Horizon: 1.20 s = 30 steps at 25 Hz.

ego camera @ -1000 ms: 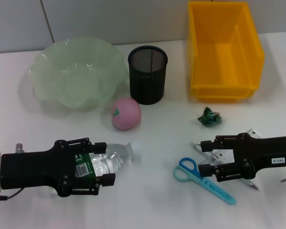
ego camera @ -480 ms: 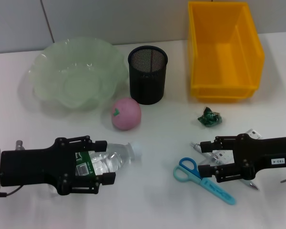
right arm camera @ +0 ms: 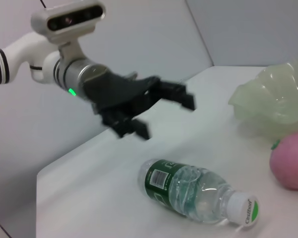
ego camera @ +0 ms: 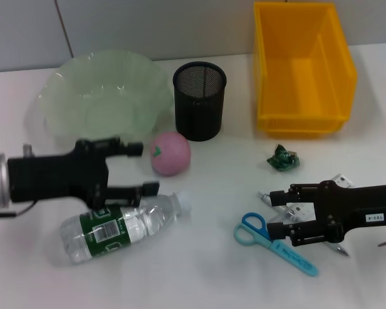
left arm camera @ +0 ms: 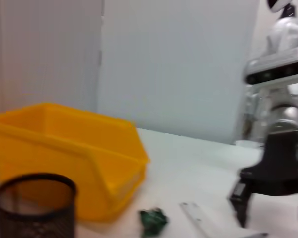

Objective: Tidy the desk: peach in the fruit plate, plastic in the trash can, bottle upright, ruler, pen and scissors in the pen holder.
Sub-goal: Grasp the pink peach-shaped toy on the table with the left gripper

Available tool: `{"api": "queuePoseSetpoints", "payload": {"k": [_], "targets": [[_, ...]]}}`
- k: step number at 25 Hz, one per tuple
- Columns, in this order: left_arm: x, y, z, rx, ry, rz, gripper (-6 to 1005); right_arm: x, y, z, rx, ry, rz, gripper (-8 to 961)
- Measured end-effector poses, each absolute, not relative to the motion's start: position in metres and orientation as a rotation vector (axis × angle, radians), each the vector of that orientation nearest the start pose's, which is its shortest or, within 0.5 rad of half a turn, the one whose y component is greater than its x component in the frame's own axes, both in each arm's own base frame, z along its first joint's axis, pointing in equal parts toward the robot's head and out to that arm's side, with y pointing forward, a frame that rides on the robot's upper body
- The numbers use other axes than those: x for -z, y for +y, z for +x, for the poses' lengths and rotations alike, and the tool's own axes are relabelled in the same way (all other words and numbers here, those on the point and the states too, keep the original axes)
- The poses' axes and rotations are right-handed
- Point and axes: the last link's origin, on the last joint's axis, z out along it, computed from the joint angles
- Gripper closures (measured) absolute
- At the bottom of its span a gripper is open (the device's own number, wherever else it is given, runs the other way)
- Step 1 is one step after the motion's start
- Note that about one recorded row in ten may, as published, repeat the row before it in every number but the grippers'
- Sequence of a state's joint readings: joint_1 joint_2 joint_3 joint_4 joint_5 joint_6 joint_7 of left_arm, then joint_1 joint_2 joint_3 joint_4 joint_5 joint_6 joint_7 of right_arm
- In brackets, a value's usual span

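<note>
The bottle (ego camera: 119, 225) (right arm camera: 198, 193) lies on its side on the desk (ego camera: 199, 277), cap toward the peach (ego camera: 170, 153) (right arm camera: 290, 161). My left gripper (ego camera: 145, 168) (right arm camera: 165, 117) hovers open just above and behind the bottle, holding nothing. My right gripper (ego camera: 267, 212) (left arm camera: 272, 210) stands open low over the clear ruler (ego camera: 297, 209) (left arm camera: 196, 218) and the pen (ego camera: 339, 248), next to the scissors (ego camera: 273, 243). The crumpled green plastic (ego camera: 283, 158) (left arm camera: 154, 220) lies in front of the yellow trash can (ego camera: 302, 67) (left arm camera: 64, 163).
The pale green fruit plate (ego camera: 103, 96) (right arm camera: 278, 96) stands at the back left with nothing in it. The black mesh pen holder (ego camera: 199, 100) (left arm camera: 35, 206) stands between the plate and the bin, just behind the peach.
My left gripper has moved away from the bottle, still open, and lifted back toward the fruit plate. The bottle still lies free on the desk. The right arm has not moved.
</note>
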<state>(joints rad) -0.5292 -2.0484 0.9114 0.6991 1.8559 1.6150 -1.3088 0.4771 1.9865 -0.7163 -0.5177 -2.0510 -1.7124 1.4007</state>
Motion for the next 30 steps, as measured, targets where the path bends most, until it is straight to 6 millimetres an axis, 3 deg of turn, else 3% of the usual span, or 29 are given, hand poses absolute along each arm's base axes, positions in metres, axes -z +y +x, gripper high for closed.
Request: {"api": "queuePoseSetpoints", "payload": {"k": [2, 11, 21, 30], "targets": [[0.003, 0.341, -0.226, 0.679, -0.294, -2.832, 167, -0.007, 0.287, 0.294, -0.706, 0.833, -2.871, 136], [0.01, 0.373, -0.205, 0.555, -0.175, -2.782, 167, -0.007, 0.289, 0.293, -0.703, 0.84, -2.866, 137], [0.04, 0.389, -0.194, 0.31, -0.034, -2.772, 167, -0.007, 0.29, 0.293, -0.704, 0.844, -2.863, 137], [0.055, 0.398, -0.19, 0.206, 0.021, -2.755, 167, -0.01, 0.291, 0.293, -0.7, 0.851, -2.855, 137]]}}
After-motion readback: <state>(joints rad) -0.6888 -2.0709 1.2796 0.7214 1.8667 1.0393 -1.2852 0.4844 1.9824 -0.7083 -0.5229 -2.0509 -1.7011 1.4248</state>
